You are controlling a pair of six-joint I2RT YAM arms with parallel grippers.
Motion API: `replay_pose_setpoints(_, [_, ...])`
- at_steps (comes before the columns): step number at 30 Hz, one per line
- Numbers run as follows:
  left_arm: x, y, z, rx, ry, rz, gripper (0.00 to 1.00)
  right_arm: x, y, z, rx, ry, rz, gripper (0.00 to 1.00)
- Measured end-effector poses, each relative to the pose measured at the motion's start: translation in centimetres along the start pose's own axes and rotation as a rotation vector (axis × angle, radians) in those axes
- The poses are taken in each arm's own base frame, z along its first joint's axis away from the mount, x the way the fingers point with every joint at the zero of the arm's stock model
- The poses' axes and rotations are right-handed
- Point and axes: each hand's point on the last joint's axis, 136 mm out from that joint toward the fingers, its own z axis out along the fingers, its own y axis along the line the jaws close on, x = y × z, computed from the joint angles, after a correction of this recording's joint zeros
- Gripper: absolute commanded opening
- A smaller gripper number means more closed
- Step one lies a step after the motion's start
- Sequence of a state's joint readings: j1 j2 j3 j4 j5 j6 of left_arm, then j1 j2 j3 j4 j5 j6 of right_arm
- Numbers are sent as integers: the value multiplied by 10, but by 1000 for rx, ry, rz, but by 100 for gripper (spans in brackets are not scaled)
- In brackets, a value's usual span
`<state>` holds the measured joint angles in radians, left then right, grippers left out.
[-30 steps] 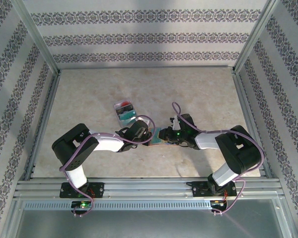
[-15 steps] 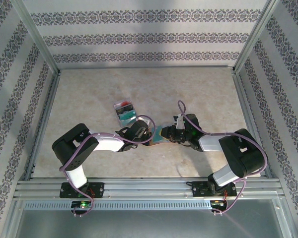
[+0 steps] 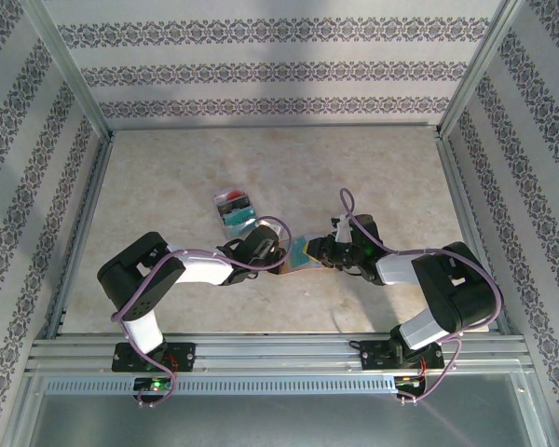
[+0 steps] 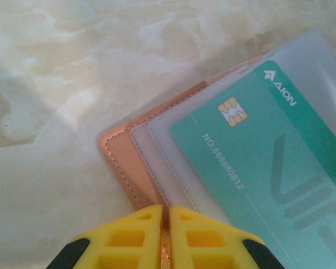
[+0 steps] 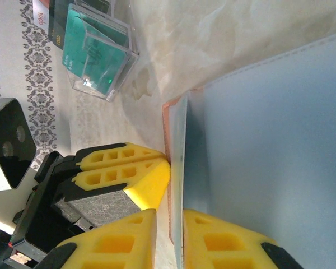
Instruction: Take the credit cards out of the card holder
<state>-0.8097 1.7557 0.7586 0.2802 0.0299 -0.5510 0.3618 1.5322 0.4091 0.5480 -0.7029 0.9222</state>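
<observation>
Back-left there's a clear plastic box of cards (image 3: 235,207). The left gripper (image 4: 168,216) pinches the edge of the flat reddish-brown leather card holder (image 4: 120,162), open mid-table with a teal plastic credit card (image 4: 269,168) tucked inside. The right gripper (image 5: 169,235) is at its grey-blue flap (image 5: 269,140), can't tell if it's actually gripping.

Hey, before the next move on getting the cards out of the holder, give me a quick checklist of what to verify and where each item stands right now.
1. Left fingers clamped on the card holder edge: ok.
2. Teal card out of the holder: not ok, it lies against the pale inner sleeve.
3. Right fingers placed at the holder's edge: ok, they straddle it.
4. Right fingers gripping firmly: cannot tell.
5. Right fingers on the card rather than the lining: cannot tell.
6. Clear box of cards apart from both arms: ok.
</observation>
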Motion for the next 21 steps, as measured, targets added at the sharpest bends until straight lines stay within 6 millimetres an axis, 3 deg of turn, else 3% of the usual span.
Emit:
replay_pose_setpoints(10, [0,0,0,-1,2,0,13,1,-2,0,10,1,-5,4])
replay_pose_setpoints(21, [1,2,-1,-9,7,2,13,1,-13,-15,97,-22,-54,2])
